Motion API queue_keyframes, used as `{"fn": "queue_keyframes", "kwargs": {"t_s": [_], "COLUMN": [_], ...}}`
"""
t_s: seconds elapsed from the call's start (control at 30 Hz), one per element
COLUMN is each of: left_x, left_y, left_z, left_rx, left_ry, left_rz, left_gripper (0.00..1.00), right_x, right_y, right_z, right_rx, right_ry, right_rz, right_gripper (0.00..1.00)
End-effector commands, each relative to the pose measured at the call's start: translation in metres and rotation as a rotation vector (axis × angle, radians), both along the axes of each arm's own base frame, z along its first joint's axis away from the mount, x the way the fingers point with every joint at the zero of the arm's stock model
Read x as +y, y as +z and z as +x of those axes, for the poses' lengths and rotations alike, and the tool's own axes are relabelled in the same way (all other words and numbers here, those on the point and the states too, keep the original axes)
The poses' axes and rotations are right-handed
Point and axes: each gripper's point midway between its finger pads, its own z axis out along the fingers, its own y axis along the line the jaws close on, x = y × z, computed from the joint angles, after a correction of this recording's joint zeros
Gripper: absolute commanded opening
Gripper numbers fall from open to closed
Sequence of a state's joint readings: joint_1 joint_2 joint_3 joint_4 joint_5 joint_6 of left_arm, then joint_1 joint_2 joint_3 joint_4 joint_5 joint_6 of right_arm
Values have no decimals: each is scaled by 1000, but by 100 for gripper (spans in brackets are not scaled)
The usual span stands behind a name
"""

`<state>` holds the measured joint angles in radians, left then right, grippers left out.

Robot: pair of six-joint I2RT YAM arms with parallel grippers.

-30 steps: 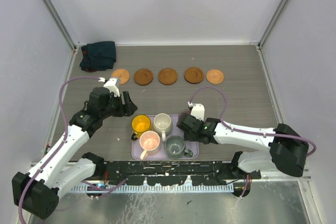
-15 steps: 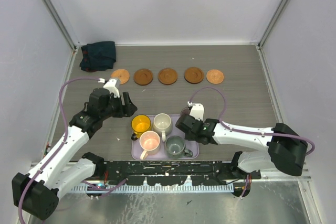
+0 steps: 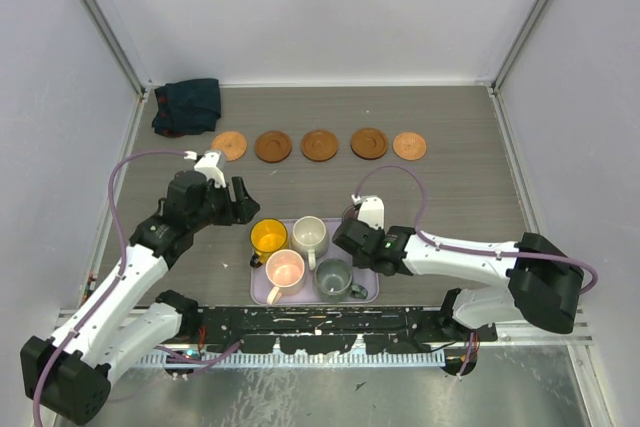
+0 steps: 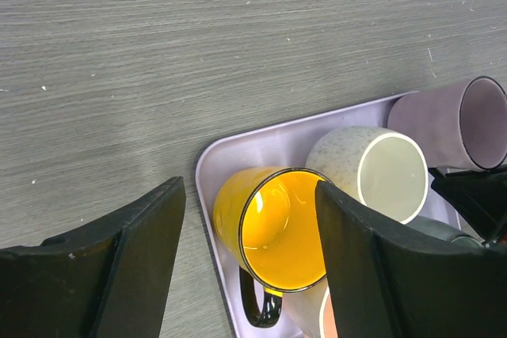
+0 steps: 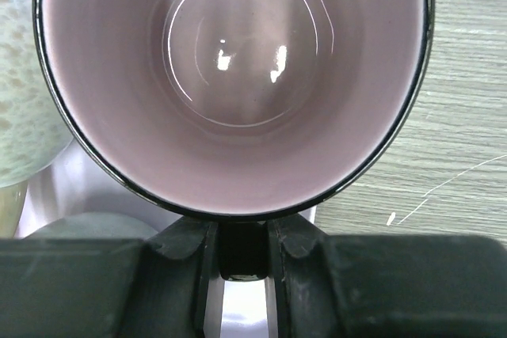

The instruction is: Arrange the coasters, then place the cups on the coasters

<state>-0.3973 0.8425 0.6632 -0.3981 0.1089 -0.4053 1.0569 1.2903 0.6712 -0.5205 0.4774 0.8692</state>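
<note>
Five coasters [image 3: 320,144] are sitting in a row well beyond both jaws. Right jaws are pinching narrow on what looks like the handle of the purple mug [image 5: 238,77], mug just ahead of them and crowding the cream mug [image 5: 16,93], so lifting is risking a tilt or knock. Left jaws are hanging wide, yellow mug [image 4: 277,227] below and beyond them.

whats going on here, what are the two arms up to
Two robot arms are working over a lilac tray that holds five cups. The right gripper is closed on the purple cup at its near side, apparently on the handle, at the tray's far right corner. The left gripper hangs open above the yellow cup, touching nothing. Five coasters lie in a row at the far side of the table, all bare.
</note>
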Motion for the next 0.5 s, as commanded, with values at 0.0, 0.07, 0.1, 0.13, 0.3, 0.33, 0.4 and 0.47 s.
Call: {"fn": "queue_keyframes", "kwargs": {"t_s": [0.0, 0.07, 0.1, 0.13, 0.3, 0.33, 0.4, 0.47], "left_x": [-1, -1, 0, 0, -1, -1, -2, -2], "left_y": [26, 29, 30, 30, 29, 29, 31, 33], "left_z": [8, 8, 8, 9, 8, 8, 8, 8], "left_rx": [-98, -108, -111, -111, -108, -107, -112, -114], "left_ry": [14, 16, 16, 18, 20, 19, 17, 13], "left_rz": [-36, -35, -34, -34, -42, -43, -47, -49], "left_gripper": [68, 68, 69, 68, 69, 69, 69, 69], "right_x": [-6, -5, -5, -5, -10, -12, -19, -26], "right_y": [42, 53, 57, 61, 77, 82, 91, 101], "right_z": [37, 43, 45, 47, 57, 59, 67, 80], "right_rx": [-193, -229, -243, -256, -321, -339, -366, -388], "right_ry": [-44, -43, -43, -42, -51, -51, -65, -79], "right_rz": [-60, -61, -63, -62, -93, -106, -128, -134], "right_gripper": [1, 1, 1, 1, 1, 1, 1, 1]}}
